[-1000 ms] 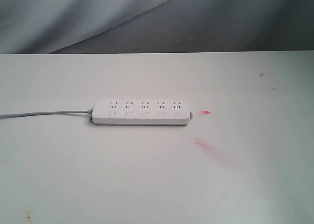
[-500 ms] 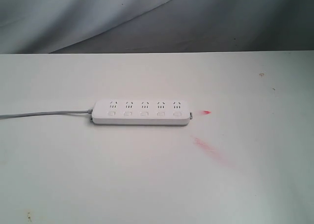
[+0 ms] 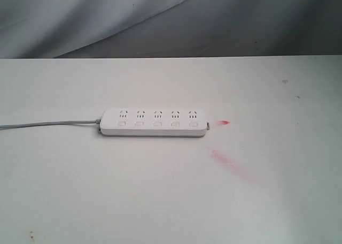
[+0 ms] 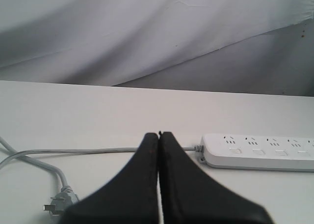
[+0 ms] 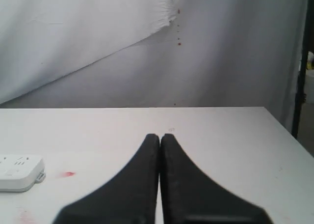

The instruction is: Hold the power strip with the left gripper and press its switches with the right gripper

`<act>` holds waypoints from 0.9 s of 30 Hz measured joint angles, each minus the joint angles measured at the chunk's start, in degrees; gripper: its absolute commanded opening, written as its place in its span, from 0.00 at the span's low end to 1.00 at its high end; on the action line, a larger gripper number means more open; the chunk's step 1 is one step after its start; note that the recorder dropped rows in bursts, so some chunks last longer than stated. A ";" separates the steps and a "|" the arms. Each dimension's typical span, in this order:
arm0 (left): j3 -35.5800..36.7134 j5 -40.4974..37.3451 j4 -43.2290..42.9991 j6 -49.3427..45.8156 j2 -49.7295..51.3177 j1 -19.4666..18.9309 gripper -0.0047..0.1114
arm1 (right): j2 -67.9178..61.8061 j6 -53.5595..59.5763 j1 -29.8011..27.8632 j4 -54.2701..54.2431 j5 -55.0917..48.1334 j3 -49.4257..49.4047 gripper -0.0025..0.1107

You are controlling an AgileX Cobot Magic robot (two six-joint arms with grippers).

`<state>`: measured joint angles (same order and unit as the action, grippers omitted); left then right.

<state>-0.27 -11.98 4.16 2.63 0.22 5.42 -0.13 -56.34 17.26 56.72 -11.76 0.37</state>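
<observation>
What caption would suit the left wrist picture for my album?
Shut left gripper short of the power strip, whose grey cord trails over the white table to a loose plug.

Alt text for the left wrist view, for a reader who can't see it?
The left gripper, its black jaws shut and empty, sits in the foreground above a white table, short of the white power strip lying flat beyond it. The strip's grey cord trails across the table to a loose plug, with draped grey cloth behind.
</observation>
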 measured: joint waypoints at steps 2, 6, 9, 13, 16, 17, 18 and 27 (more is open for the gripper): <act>0.00 0.00 0.00 0.00 0.00 0.00 0.04 | 0.00 2.76 0.00 -3.91 0.33 -0.10 0.02; 0.00 0.00 0.00 0.00 0.00 0.00 0.04 | 0.00 17.50 0.00 -17.56 0.82 -0.23 0.02; 0.00 0.00 0.00 0.00 0.00 0.00 0.04 | 0.00 33.99 0.00 -31.22 0.84 -0.23 0.02; 0.00 0.00 0.00 0.00 0.00 0.00 0.04 | 0.00 49.74 0.00 -46.52 1.32 -0.23 0.02; 0.00 0.00 0.00 0.00 0.00 0.00 0.04 | 0.00 55.41 0.00 -52.53 2.56 -0.23 0.02; 0.00 0.00 0.00 0.00 0.00 0.00 0.04 | 0.00 56.34 0.00 -53.80 2.88 -0.23 0.02; 0.00 0.00 0.00 0.00 0.00 0.00 0.04 | 0.00 57.39 0.00 -55.20 3.05 -0.23 0.02; 0.00 0.00 0.00 0.00 0.00 0.00 0.04 | 0.00 60.96 0.00 -59.79 3.29 -0.23 0.02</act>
<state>-0.27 -11.98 4.16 2.63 0.22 5.42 -0.13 4.62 17.26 -3.07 -8.47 0.15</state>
